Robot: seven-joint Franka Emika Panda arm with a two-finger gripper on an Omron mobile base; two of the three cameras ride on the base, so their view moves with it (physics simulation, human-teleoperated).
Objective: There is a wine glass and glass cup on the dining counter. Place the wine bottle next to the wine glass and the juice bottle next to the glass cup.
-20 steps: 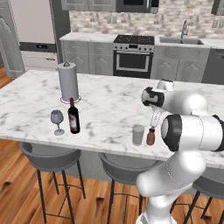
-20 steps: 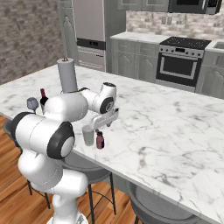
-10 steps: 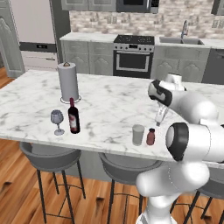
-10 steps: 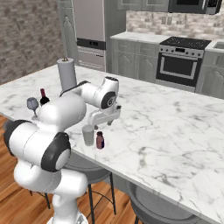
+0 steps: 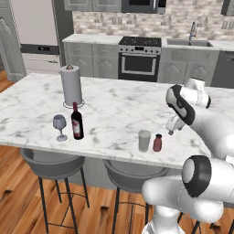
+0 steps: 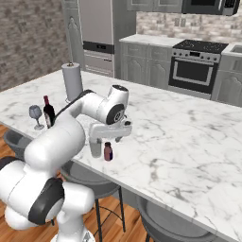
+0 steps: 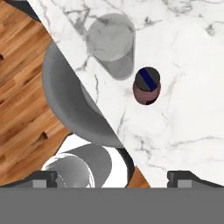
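Note:
On the dining counter the wine bottle stands right beside the wine glass near the front left edge. Further right, the small juice bottle stands close to the glass cup, a narrow gap between them. My gripper hangs open above and just right of the juice bottle, holding nothing. In the hand view I look down on the glass cup and the juice bottle, both well clear of my open gripper. From the right I see the gripper over the juice bottle and the glass cup.
A paper towel roll stands upright behind the wine bottle. Grey round stools sit under the counter's front edge, one stool directly below the cup. Kitchen units with an oven line the back wall.
The arm has swung and the hand has drawn up and back from the juice bottle, which stays standing free by the glass cup. The jaws remain wide.

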